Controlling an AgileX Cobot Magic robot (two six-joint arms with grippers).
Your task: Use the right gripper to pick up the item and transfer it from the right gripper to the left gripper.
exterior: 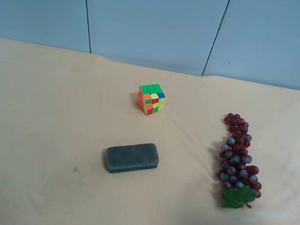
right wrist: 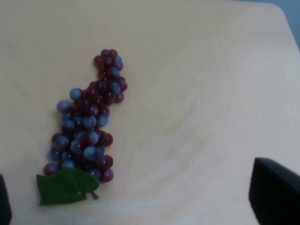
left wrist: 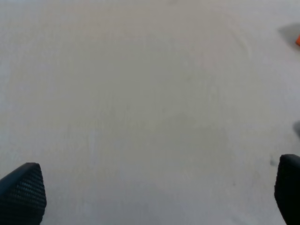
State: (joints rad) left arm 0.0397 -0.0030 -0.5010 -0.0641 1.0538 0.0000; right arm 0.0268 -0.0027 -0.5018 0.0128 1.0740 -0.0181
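Observation:
The item, a long bunch of dark red and purplish grapes [exterior: 238, 158], lies on the cream table at the exterior high view's right, with its green leaf [exterior: 238, 197] at the near end. Neither arm shows in the exterior high view. In the right wrist view the grapes [right wrist: 86, 124] lie flat with the leaf [right wrist: 65, 186] nearest the camera. My right gripper [right wrist: 140, 206] is open and empty above the table, its jaws wide apart, and the grapes are apart from both fingers. My left gripper [left wrist: 154, 197] is open and empty over bare cloth.
A multicoloured puzzle cube [exterior: 151, 98] stands mid-table toward the back. A dark grey-green oblong case [exterior: 131, 157] lies in front of it. The cream cloth [exterior: 33, 128] ends at a blue wall [exterior: 154, 16] at the back.

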